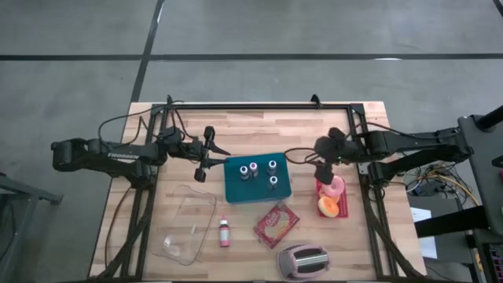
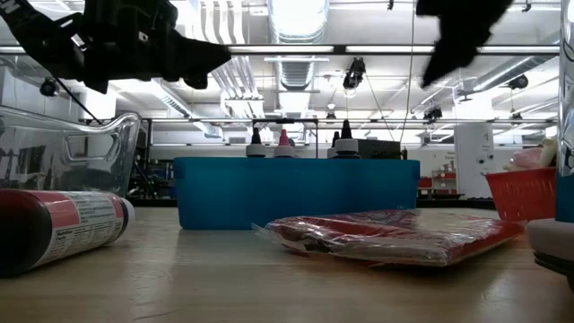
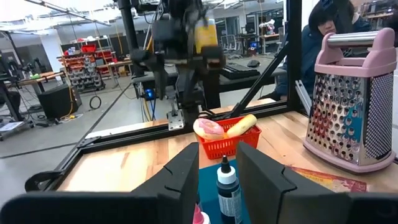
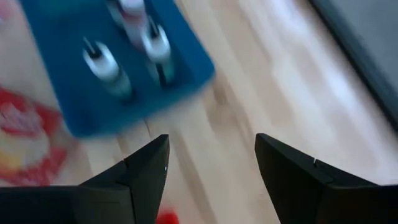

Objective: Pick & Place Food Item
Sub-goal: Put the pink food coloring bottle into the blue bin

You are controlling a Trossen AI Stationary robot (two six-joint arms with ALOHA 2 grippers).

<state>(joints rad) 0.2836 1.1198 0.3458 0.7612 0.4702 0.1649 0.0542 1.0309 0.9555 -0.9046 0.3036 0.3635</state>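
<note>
Right now the right gripper (image 1: 323, 170) is hanging partly open and empty just above the red basket (image 1: 323, 189) of food near the table's (image 1: 377, 236) right edge, seemingly lining up for a grab, while the left gripper (image 1: 202, 156), partly open and empty, is waiting beside the blue tray (image 1: 257, 189).
</note>
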